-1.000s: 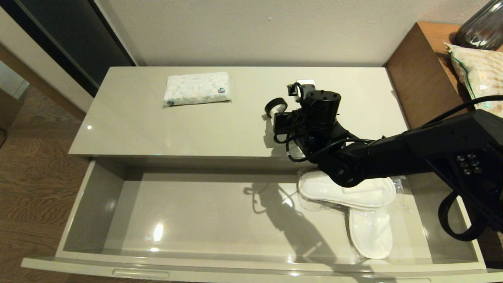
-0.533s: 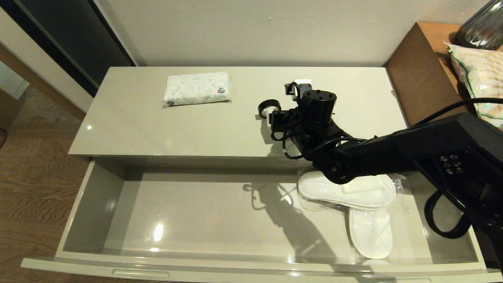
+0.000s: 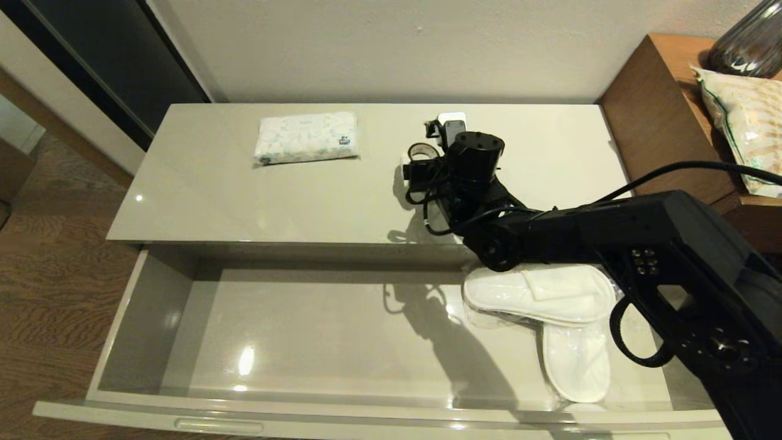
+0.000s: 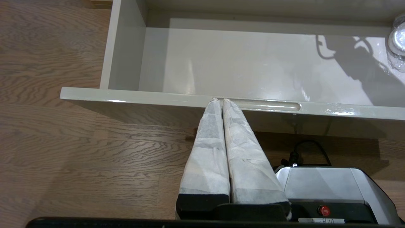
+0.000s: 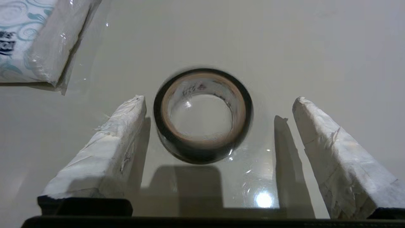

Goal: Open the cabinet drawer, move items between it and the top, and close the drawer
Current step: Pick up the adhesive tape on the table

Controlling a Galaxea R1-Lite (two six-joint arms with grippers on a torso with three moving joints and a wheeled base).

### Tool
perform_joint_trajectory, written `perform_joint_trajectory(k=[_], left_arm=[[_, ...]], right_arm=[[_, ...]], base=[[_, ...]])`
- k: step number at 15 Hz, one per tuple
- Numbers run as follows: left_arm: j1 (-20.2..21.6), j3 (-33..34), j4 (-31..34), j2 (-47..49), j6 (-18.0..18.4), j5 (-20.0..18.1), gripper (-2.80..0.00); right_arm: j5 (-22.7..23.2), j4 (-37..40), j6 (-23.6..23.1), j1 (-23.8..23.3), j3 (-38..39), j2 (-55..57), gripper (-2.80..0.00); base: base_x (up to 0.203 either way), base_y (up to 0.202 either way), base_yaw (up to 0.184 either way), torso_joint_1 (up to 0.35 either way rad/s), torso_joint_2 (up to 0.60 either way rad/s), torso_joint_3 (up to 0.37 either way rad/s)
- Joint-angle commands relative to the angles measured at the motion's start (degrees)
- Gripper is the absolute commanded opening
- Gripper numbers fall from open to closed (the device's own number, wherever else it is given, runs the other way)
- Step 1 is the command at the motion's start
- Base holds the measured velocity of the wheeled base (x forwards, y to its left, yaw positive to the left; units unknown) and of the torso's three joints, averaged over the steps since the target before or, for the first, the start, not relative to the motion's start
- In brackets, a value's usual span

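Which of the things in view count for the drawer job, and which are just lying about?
Job: cabinet drawer, open; slippers inside it; tape roll and tissue pack on the top; right gripper open around the roll; left gripper shut by the drawer front.

Lying about: beige green-edged bag and dark vase on the wooden side unit.

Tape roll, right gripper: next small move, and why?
Probably close the fingers on the tape roll. The right gripper sits open over the cabinet top, one finger on each side of the roll, which lies flat and unheld.
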Motion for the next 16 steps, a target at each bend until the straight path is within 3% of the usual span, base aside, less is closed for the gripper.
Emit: perform_joint_trajectory(k=[1,7,16], left_arm=[[0.0,0.0,0.0,0.0,0.0,0.0,-2.8],[0.0,0.0,0.0,0.0,0.0,0.0,-2.8],[0.0,0.0,0.0,0.0,0.0,0.0,-2.8]], right_arm=[[-0.5,0.3,-0.8,0.1,-1.2,1.8,-2.8],[-0.1,1.2,-1.7,0.0,-4.8,3.7,-2.8],[-1.3,1.9,-1.0,-1.3,-1.2,-2.7,-2.8]], base=[[0.0,0.0,0.0,0.0,0.0,0.0],[0.0,0.0,0.0,0.0,0.0,0.0],[0.0,0.0,0.0,0.0,0.0,0.0]])
